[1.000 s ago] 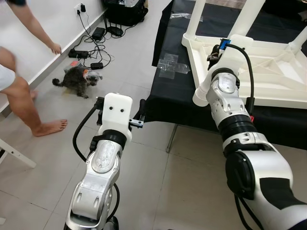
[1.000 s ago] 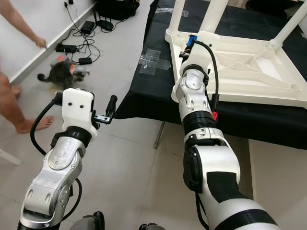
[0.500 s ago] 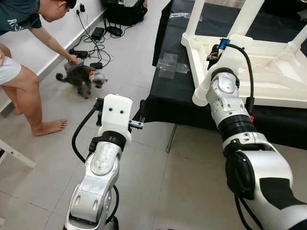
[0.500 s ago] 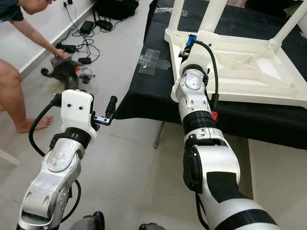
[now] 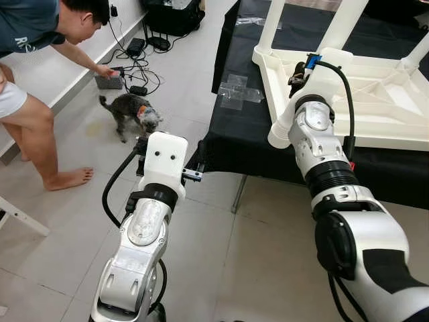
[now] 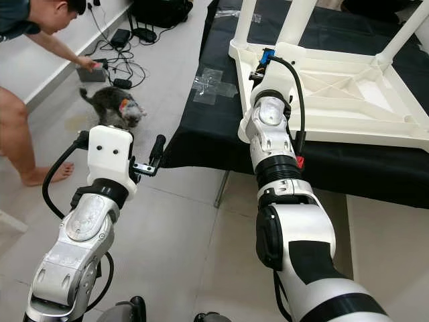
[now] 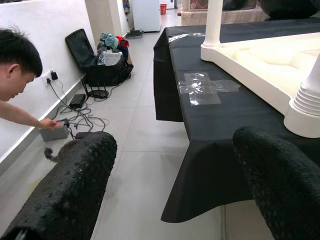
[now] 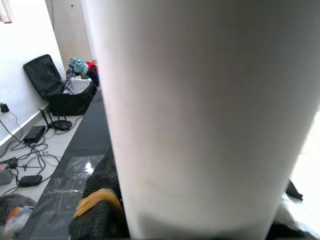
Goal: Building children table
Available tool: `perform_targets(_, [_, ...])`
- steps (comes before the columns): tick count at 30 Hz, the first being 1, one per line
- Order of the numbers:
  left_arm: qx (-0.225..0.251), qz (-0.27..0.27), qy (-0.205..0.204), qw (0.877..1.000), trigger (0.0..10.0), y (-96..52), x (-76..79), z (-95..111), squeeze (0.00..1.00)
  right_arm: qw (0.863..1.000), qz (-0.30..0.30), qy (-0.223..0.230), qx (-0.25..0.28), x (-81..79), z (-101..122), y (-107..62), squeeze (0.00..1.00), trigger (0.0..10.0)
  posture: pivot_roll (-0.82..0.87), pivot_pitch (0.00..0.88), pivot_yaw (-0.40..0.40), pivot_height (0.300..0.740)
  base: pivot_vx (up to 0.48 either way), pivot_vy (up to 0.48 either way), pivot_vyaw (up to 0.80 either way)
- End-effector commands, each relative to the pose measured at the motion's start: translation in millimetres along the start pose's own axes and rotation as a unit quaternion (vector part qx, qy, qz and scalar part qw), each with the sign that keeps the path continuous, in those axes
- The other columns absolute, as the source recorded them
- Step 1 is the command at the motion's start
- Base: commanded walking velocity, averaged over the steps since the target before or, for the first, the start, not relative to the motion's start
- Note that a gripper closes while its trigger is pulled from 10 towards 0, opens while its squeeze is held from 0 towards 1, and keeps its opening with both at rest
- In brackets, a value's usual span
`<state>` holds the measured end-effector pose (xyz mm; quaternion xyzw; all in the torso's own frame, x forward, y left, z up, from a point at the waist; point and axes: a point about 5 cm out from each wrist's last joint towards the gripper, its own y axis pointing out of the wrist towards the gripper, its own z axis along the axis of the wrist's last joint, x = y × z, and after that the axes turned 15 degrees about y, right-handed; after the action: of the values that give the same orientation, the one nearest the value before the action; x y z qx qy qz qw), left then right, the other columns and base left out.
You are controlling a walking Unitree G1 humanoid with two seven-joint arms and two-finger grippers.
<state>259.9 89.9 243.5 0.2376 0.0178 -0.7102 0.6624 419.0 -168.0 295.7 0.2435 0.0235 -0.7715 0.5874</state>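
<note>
Right gripper (image 5: pixel 299 69) sits upper centre of the frame, jaws closed round a white table leg (image 8: pixel 200 115) at the near corner of the upturned white children's table (image 5: pixel 375 100). That table lies top-down on the black-covered worktop (image 5: pixel 248 144), upper right, other legs pointing up. Left gripper (image 7: pixel 170 195) hovers lower left over the tiled floor (image 5: pixel 221 255), jaws wide apart, holding nothing. Upper left: a person (image 5: pixel 33 40) bends toward cables by the wall, small grey dog (image 5: pixel 131 111) just beside.

Dog (image 5: pixel 132 109) nearer robot; person (image 5: pixel 35 40) bent lower.
</note>
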Motion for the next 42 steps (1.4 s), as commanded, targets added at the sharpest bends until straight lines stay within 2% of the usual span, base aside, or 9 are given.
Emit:
perform_targets(1, [0.003,-0.002,0.006,1.0,10.0,-2.9,0.2,0.8,0.0,0.994,-0.052,-0.01,-0.092,21.6,-42.9,-11.3,0.0,10.0,0.12,0.235,-0.121,0.74,0.0,0.0,0.0])
perform_targets(6, [0.003,-0.001,0.006,1.0,10.0,-2.3,-0.3,0.6,0.0,0.992,-0.109,-0.001,-0.066,26.4,-43.2,-14.4,0.0,10.0,0.12,0.235,-0.119,0.74,0.0,0.0,0.0])
perform_targets(9, [0.003,0.0,0.006,1.0,10.0,-1.2,-0.4,0.5,0.0,0.991,-0.124,-0.008,-0.059,19.9,-45.5,-17.7,0.0,10.0,0.12,0.233,-0.119,0.74,0.0,0.0,0.0])
perform_targets(13, [0.004,0.0,0.008,1.0,10.0,-0.6,-0.5,0.7,0.0,0.991,-0.119,0.0,-0.061,12.5,-47.3,-19.6,0.0,10.0,0.12,0.233,-0.119,0.74,0.0,0.0,0.0])
perform_targets(17, [0.004,0.001,0.008,1.0,10.0,0.0,-0.6,0.7,0.0,0.998,-0.05,-0.017,-0.037,-11.8,-45.2,-24.2,0.0,10.0,0.12,0.233,-0.122,0.74,0.0,0.0,0.0])
perform_targets(22, [0.005,0.002,0.008,1.0,10.0,0.0,-0.7,1.2,0.0,0.999,-0.033,-0.026,-0.025,-21.6,-44.3,-27.1,0.0,10.0,0.12,0.232,-0.124,0.74,0.0,0.0,0.0])
perform_targets(28, [0.005,0.003,0.008,1.0,10.0,-0.1,-0.5,1.0,0.0,0.999,-0.025,-0.008,-0.021,-27.4,-41.1,-26.9,0.0,10.0,0.12,0.23,-0.126,0.74,0.0,0.0,0.0])
perform_targets(37, [0.005,0.003,0.008,1.0,10.0,-0.8,0.1,0.7,0.0,0.998,-0.011,0.04,0.038,-35.7,-1.0,-13.9,0.0,10.0,0.12,0.216,-0.128,0.74,0.0,0.0,0.0])
perform_targets(42, [0.006,0.002,0.007,1.0,10.0,-0.8,0.8,1.1,0.0,0.997,-0.008,0.05,0.062,-36.9,12.2,-10.7,0.0,10.0,0.12,0.213,-0.13,0.74,0.0,0.0,0.0])
